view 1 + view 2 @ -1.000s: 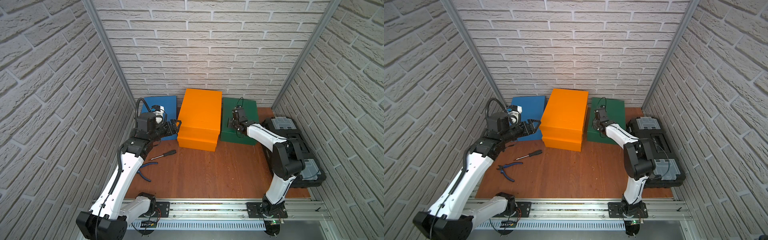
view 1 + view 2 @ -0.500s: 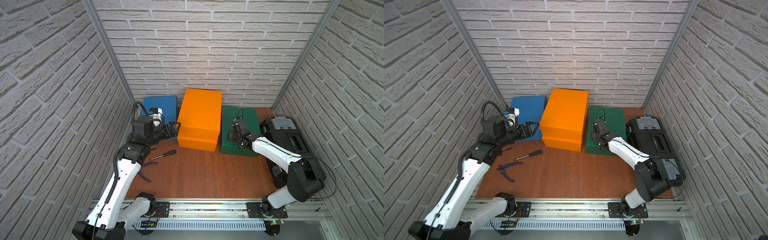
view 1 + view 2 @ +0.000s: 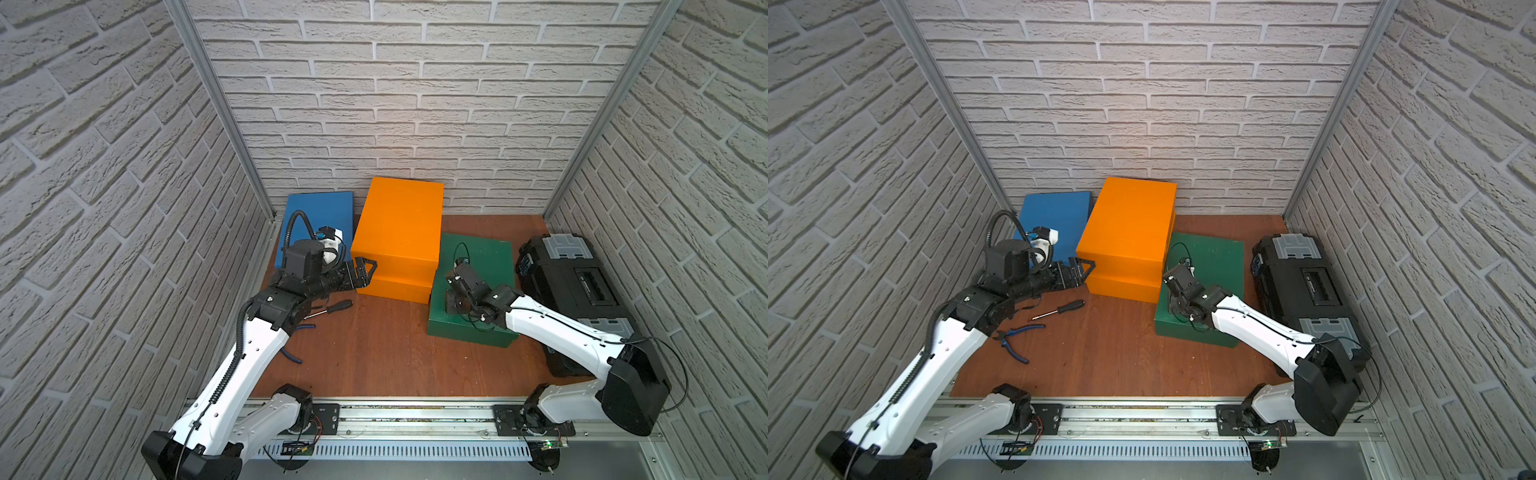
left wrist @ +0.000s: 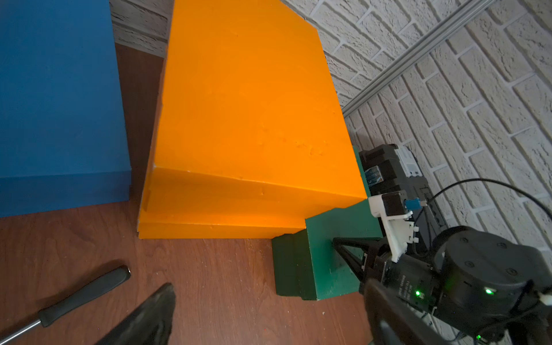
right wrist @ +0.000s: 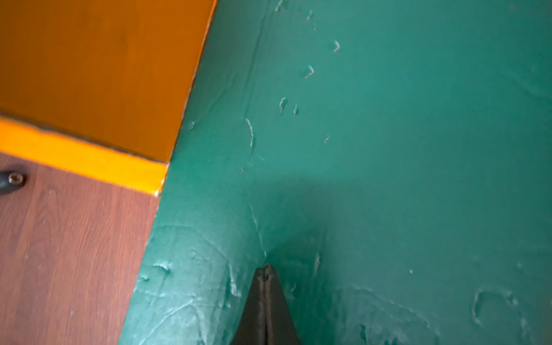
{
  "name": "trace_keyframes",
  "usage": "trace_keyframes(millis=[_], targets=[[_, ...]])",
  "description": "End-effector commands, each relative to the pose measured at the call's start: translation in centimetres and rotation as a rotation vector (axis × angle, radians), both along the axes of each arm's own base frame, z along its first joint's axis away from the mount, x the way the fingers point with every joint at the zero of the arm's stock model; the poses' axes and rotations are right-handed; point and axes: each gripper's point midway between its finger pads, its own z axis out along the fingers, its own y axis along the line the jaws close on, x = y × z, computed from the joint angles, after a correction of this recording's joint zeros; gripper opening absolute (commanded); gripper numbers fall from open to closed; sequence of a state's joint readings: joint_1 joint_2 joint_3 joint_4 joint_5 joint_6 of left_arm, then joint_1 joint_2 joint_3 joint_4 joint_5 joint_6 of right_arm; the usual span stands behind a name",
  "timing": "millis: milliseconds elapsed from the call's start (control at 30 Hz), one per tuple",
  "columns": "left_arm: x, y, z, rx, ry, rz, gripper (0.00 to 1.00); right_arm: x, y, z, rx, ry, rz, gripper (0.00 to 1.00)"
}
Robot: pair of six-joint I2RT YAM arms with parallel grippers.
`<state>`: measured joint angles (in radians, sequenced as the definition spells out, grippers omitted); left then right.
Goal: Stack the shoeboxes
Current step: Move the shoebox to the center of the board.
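Note:
Two orange shoeboxes are stacked mid-back, the upper (image 3: 399, 224) on the lower (image 3: 395, 286). The blue shoebox (image 3: 320, 212) lies to their left by the wall. The dark green shoebox (image 3: 482, 257) lies askew to their right, its near left edge against the stack. My left gripper (image 3: 365, 272) stands open and empty at the stack's front left corner; its fingers (image 4: 149, 316) frame bare floor in the left wrist view. My right gripper (image 5: 266, 268) is shut, its tip pressed on the green lid (image 5: 388, 149) near the front left corner.
A black toolbox (image 3: 573, 282) with grey clips sits along the right wall, close beside the green box. A screwdriver (image 3: 332, 307) and blue-handled pliers (image 3: 1017, 336) lie on the wooden floor (image 3: 374, 353) under my left arm. Brick walls close in three sides.
The green shoebox has slid forward from the back wall and turned slightly under my shut right gripper. My left gripper has opened wider and drawn back a little from the orange stack.

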<state>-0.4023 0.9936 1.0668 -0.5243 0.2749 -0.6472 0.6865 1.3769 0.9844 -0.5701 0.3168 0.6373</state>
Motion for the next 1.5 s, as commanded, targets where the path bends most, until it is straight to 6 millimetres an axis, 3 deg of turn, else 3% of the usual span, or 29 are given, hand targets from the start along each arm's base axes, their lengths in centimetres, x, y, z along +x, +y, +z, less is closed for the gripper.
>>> trace_keyframes(millis=[0,233,533,667,867,1100,1167,1267,1467], targets=[[-0.4,-0.2,-0.7,0.024,-0.015,0.0,0.98,-5.8,0.1,-4.1,-0.069,0.241,0.044,0.03],[-1.5,-1.7,-2.2,0.026,0.009,-0.052,0.98,-6.6,2.1,-3.8,-0.033,0.242,0.062,0.03],[-2.6,-4.5,-3.5,0.064,0.013,-0.132,0.97,-5.6,0.4,2.1,0.018,0.157,0.054,0.03],[-3.6,-5.7,-3.6,0.089,0.0,-0.162,0.96,-5.2,-2.3,3.2,0.131,0.169,-0.004,0.03],[-5.1,-7.6,-3.6,0.13,-0.026,-0.201,0.96,-4.8,-8.7,5.1,0.223,0.121,-0.135,0.03],[-6.3,-10.1,-5.4,0.18,-0.007,-0.249,0.96,-4.5,-13.0,4.4,0.387,0.155,-0.253,0.03],[-6.5,-10.8,-6.1,0.186,0.005,-0.255,0.96,-4.1,-13.8,3.9,0.453,0.165,-0.284,0.12],[-6.7,-11.9,-6.9,0.158,0.018,-0.261,0.97,-3.7,-14.8,3.4,0.519,0.162,-0.32,0.45],[-6.3,-13.0,-8.2,0.146,0.044,-0.26,0.97,-4.4,-16.6,2.6,0.501,0.163,-0.374,0.69]])
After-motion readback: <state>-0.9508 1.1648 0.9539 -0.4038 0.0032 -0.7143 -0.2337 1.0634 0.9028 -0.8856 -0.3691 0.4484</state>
